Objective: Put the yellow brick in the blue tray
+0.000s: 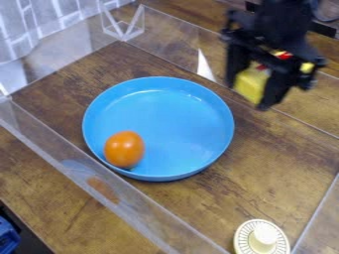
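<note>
The hand (260, 81) grips the yellow brick (251, 83) between its fingers, holding it in the air above the wooden counter (265, 169), just past the far right rim of the blue tray (185, 109). An orange (123, 149) lies inside the tray near its front left edge, and a cream ridged disc (263, 238) sits at the counter's near right corner.
</note>
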Controlling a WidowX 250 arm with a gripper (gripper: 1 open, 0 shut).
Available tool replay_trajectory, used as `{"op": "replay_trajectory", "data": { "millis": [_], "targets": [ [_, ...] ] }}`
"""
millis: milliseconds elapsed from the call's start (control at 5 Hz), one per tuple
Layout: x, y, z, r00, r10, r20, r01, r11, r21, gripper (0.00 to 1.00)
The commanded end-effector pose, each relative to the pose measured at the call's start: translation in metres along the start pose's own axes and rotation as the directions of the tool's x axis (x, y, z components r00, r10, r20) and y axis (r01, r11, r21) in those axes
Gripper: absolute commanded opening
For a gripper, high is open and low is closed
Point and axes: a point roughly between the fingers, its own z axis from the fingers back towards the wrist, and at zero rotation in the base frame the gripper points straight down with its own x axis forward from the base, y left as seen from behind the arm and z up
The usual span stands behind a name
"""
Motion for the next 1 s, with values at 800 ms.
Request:
{"op": "replay_trajectory", "data": {
  "millis": [800],
  "targets": [
    [-0.059, -0.025, 0.007, 0.998, 0.035, 0.046, -0.034, 0.999, -0.029, 0.0]
  ]
}}
